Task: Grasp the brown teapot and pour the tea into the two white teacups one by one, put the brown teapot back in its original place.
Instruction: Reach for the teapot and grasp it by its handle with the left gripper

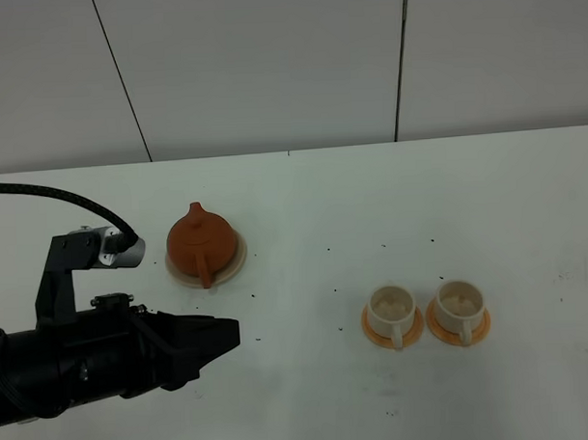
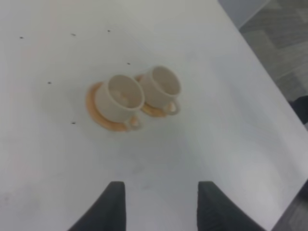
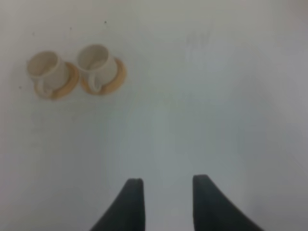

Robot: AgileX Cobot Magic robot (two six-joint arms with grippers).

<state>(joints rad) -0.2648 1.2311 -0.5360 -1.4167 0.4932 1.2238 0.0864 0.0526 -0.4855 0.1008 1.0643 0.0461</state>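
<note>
- Table (image 1: 371,198), white and flecked with dark specks, lies in front of you.
- Your left gripper (image 1: 230,332) hangs at the near left, jaws spread, empty.
- Your right gripper (image 3: 166,182) is likewise parted, gripping nothing.
- Just beyond your left gripper, the brown teapot (image 1: 200,239) sits on its cream coaster (image 1: 240,256).
- At the near right, the two white teacups (image 1: 391,306) stand side by side on orange saucers (image 1: 371,329).

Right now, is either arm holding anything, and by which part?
Nothing is held. The left gripper and right gripper both have their jaws open and empty; the teapot sits untouched on its coaster.
</note>
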